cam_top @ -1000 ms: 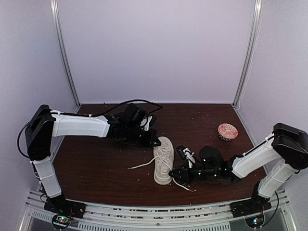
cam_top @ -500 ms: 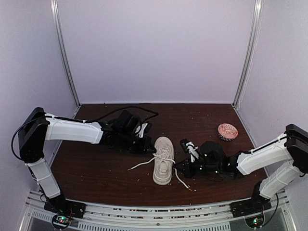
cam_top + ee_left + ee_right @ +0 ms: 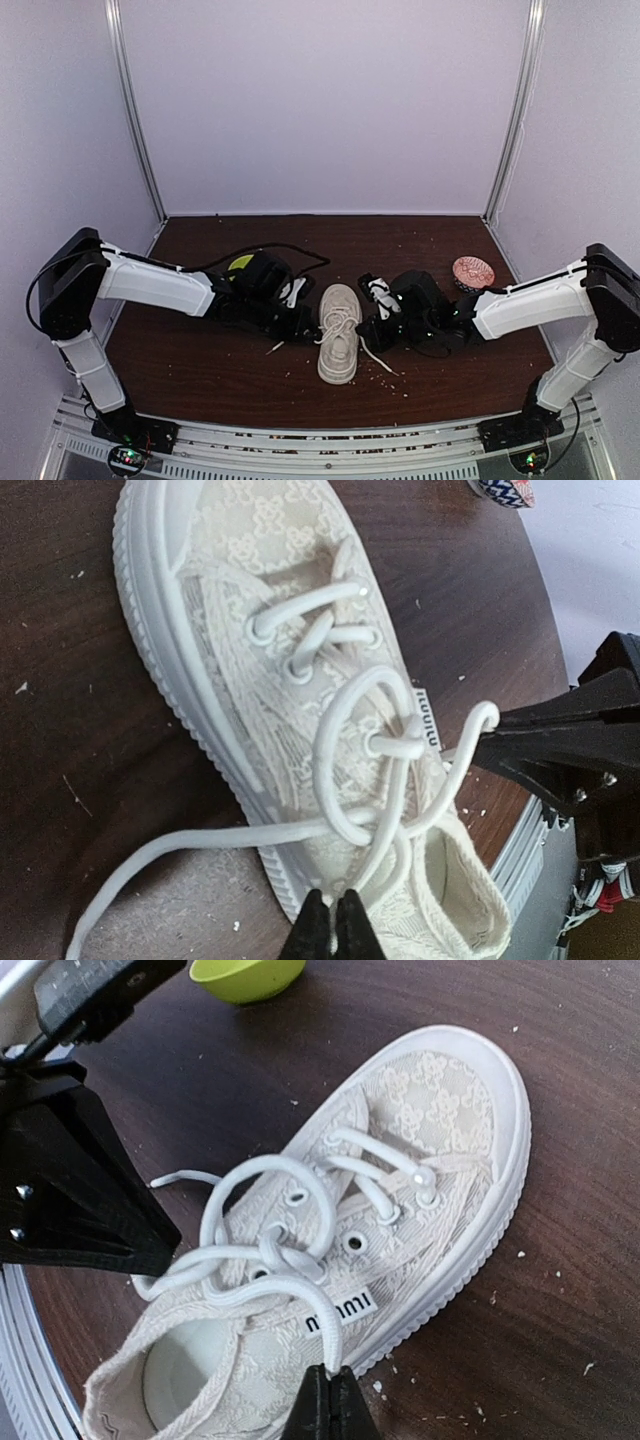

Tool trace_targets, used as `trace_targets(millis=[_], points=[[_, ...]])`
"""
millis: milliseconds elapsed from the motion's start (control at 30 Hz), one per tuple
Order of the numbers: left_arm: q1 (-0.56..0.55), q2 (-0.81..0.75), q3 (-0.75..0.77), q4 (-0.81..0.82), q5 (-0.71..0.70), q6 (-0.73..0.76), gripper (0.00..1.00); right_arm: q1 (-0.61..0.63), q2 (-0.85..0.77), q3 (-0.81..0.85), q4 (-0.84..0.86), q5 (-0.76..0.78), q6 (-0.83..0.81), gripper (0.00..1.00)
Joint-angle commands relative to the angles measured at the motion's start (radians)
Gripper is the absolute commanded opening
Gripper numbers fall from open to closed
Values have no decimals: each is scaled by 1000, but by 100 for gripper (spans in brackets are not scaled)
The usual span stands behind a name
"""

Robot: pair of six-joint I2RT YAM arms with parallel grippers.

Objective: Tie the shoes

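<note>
One off-white low-top fabric sneaker with a thick white sole (image 3: 338,300) is seen standing on its sole at the middle of the dark brown wooden desk (image 3: 200,370), with the toe turned away from the arm bases. Its long white laces (image 3: 340,750) are crossed into one loose knot with two loops over the tongue. The left hand (image 3: 331,922) is starting to open around one lace strand, and the right hand (image 3: 328,1392) is closed on another. Two small bowls are counted: one lime-green bowl (image 3: 240,263), partly hidden behind the left arm, and one pink patterned bowl (image 3: 473,272) well apart on the right.
</note>
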Motion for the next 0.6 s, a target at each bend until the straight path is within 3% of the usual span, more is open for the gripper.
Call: trace_targets(millis=[0, 100, 200, 567], points=[[-3, -25, 0, -44, -69, 23, 19, -1, 18, 17, -35, -21, -9, 0], [4, -70, 23, -130, -142, 60, 36, -2, 14, 10, -36, -19, -9, 0], [17, -95, 50, -187, -176, 75, 43, -1, 8, 2, -39, -18, -10, 0], [27, 44, 225, -189, -124, 87, 46, -1, 3, -4, -35, -19, -6, 0]])
